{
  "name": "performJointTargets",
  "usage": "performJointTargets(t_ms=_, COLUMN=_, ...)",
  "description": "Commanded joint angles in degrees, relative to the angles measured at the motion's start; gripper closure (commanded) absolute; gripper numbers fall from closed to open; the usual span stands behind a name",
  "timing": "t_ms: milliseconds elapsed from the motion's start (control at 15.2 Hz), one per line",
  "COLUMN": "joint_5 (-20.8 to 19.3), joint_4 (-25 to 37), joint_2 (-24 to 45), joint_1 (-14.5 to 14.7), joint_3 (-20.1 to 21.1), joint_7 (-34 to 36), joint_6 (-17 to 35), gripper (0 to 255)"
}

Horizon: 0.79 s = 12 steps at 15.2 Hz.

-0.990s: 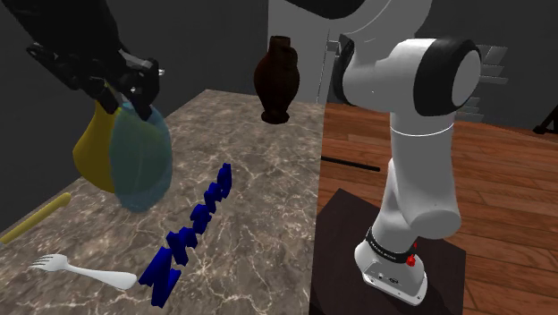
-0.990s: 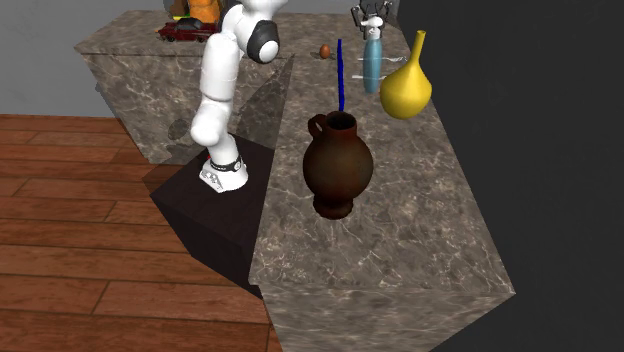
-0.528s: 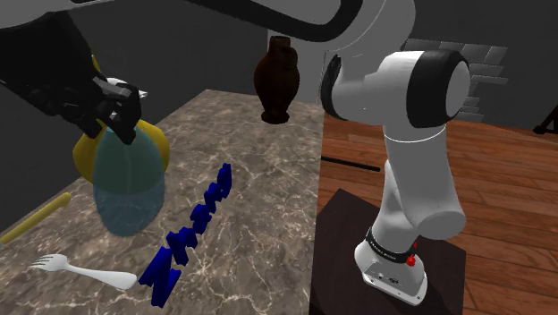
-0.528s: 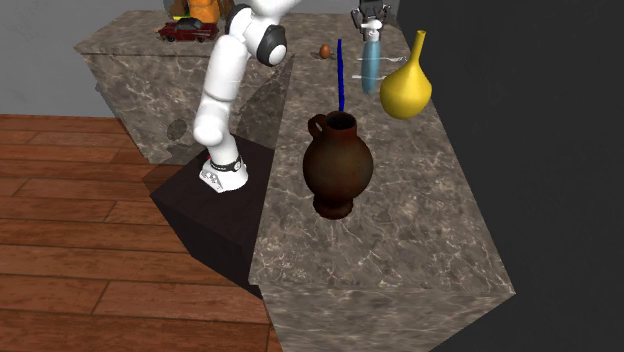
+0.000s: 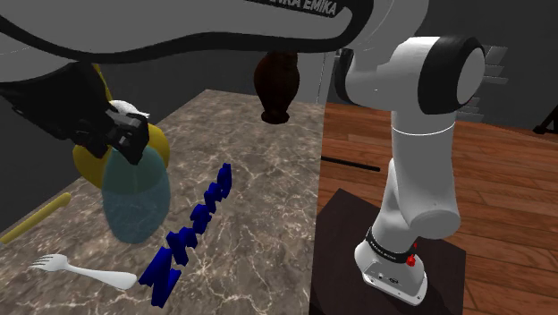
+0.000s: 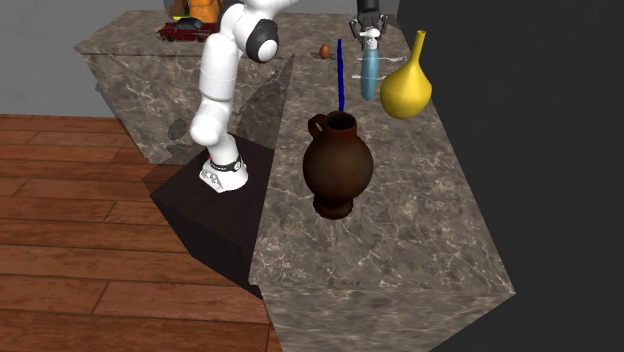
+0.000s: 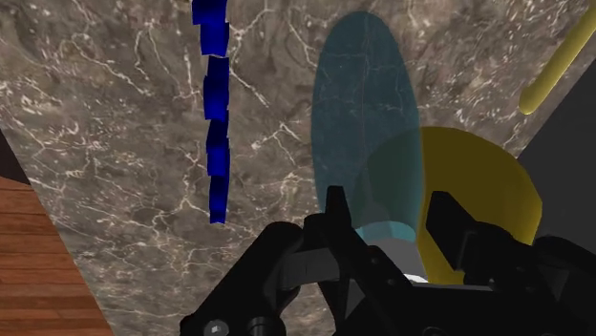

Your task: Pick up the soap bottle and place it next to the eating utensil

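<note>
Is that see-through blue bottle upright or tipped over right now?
Upright. The blue bottle hangs neck-up from the hand, which clasps its top. Its body points straight down at the marble counter.

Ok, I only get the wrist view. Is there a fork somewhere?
Observer: Yes, a white fork lies on the counter, at the shoulder view's lower left.
Operator: What else is up there?
Observer: A dark brown jug stands on the same counter, nearest the second exterior camera.
Operator: Is my bottle straight?
Observer: The soap bottle hangs upright from the gripper, beside the yellow vase.
</note>
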Motion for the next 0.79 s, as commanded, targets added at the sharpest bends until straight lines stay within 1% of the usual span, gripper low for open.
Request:
performJointTargets(t_ms=0, joint_5=1.21, joint_4=-3.73, joint_2=-0.68, joint_1=-1.57, joint_3=0.08, joint_7=0.67, joint_6=1.99, gripper=255)
performJointTargets(t_ms=132, joint_5=2.01, joint_4=-6.78, joint_2=-1.57, joint_1=-2.78, joint_3=0.26, joint_7=1.31, joint_6=4.18, gripper=255)
performJointTargets(t_ms=660, joint_5=1.95, joint_4=-6.77, joint_2=-1.53, joint_1=-2.87, joint_3=0.39, joint_7=1.33, joint_6=4.15, gripper=255)
performJointTargets(t_ms=726, joint_5=2.04, joint_4=-6.86, joint_2=-1.66, joint_1=-3.01, joint_3=0.39, joint_7=1.22, joint_6=4.2, gripper=0)
